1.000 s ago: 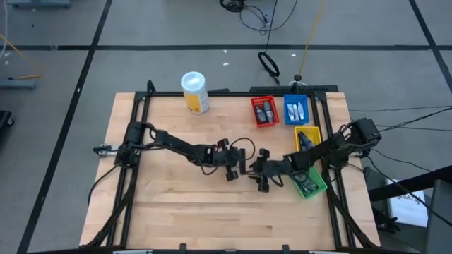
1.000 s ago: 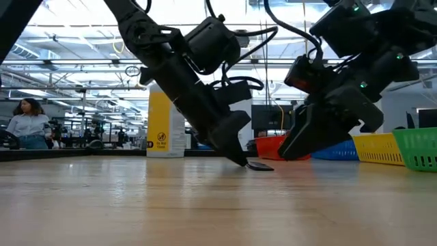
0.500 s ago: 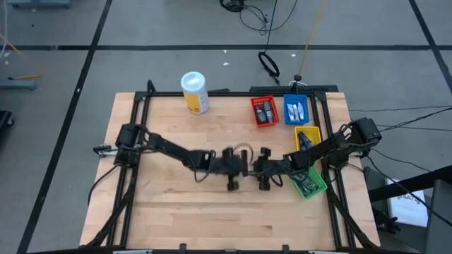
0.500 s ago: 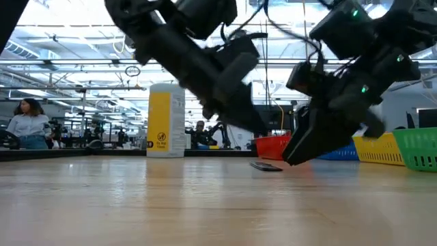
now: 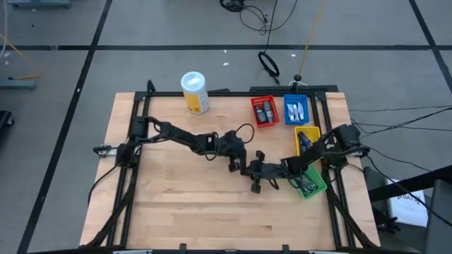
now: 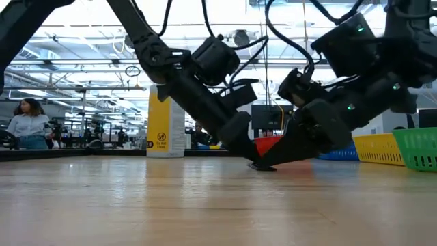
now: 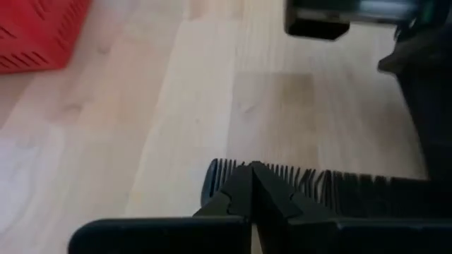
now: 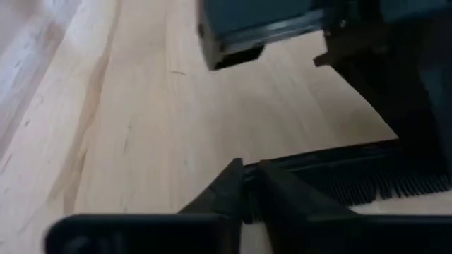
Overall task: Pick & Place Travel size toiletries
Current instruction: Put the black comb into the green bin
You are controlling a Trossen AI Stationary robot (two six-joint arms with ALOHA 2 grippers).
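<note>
A flat black comb (image 7: pixel 318 189) lies on the wooden table (image 5: pixel 176 204) near its middle; it also shows in the low view as the comb (image 6: pixel 263 166). My left gripper (image 7: pixel 252 171) is shut, and its tips are down at the comb's toothed edge. My right gripper (image 8: pixel 248 175) comes in from the table's right side, low and slanting, with its fingers closed on one end of the comb. In the high view, the left gripper (image 5: pixel 237 164) and the right gripper (image 5: pixel 256 173) meet tip to tip. My left gripper's shut fingertips (image 7: pixel 244 185) stand on the comb's toothed edge (image 7: pixel 224 171) near one end, slanting down from the table's left. Whether they press it or only touch it, I cannot tell. My right gripper pinches the comb's end (image 8: pixel 277 171) between its two fingers, coming nearly level from the table's right. The comb lies flat on the table.
A red bin (image 5: pixel 265 111), a blue bin (image 5: pixel 296 109), a yellow bin (image 5: pixel 308 137) and a green bin (image 5: pixel 309 183) stand at the table's right side, with small items inside. A white canister with a yellow label (image 5: pixel 195 92) stands at the far edge. A person sits far off in the room (image 6: pixel 26 121).
My left gripper rose off the comb half a second ago and has come back down onto it. My right gripper has sunk and tipped flatter, reaching the comb's end. The comb stays on the table.
</note>
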